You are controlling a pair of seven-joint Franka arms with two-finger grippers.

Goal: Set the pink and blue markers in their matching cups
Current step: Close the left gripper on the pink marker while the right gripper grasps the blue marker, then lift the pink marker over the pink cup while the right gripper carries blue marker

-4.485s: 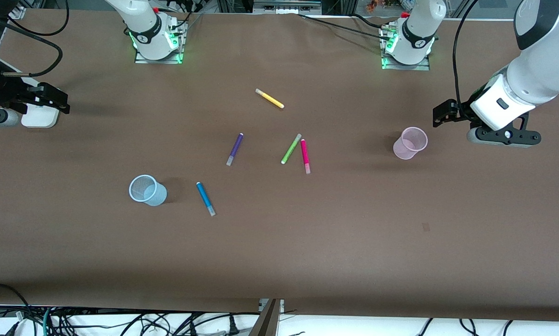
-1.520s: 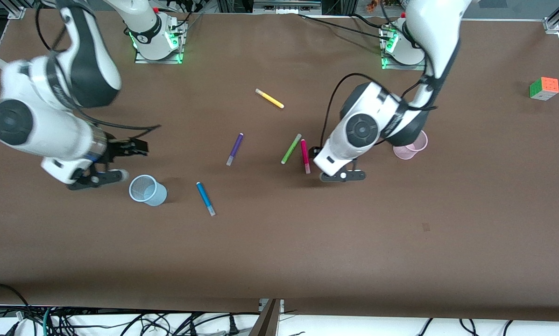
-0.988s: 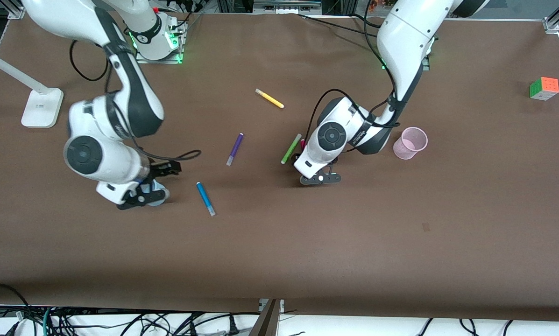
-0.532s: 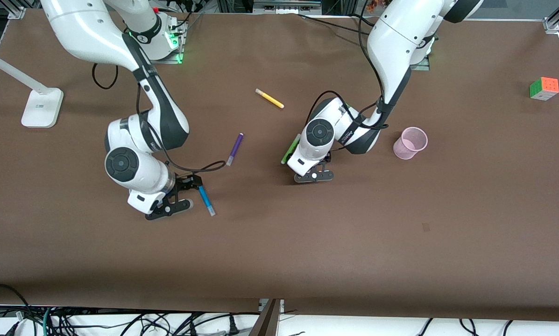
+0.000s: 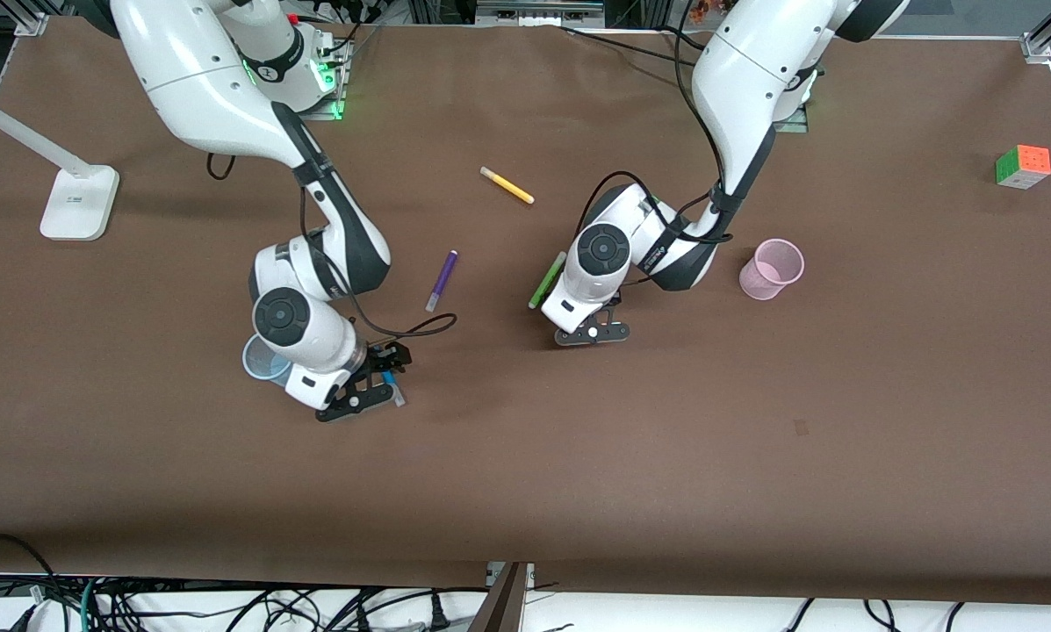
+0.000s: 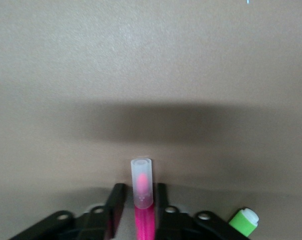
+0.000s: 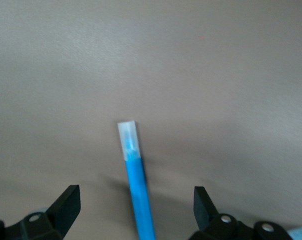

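The blue marker (image 5: 392,387) lies on the table beside the blue cup (image 5: 256,359), which my right arm partly hides. My right gripper (image 5: 363,392) is low over this marker and open, one finger on each side with wide gaps; it shows in the right wrist view (image 7: 135,200) astride the marker (image 7: 134,172). My left gripper (image 5: 591,330) is low over the pink marker, which is hidden in the front view. In the left wrist view my gripper (image 6: 139,192) has its fingers narrowed close round the pink marker (image 6: 141,179), with a thin gap on one side. The pink cup (image 5: 772,269) stands upright toward the left arm's end.
A lime-green pen (image 5: 546,281) lies right beside my left gripper and shows in the left wrist view (image 6: 244,221). A purple pen (image 5: 442,281) and a yellow pen (image 5: 507,185) lie mid-table. A lamp base (image 5: 77,204) and a colour cube (image 5: 1023,166) sit at the table's ends.
My right gripper moved from beside the blue cup to over the blue marker, uncovering part of the cup. My left gripper came down from high beside the pink cup to low over the pink marker.
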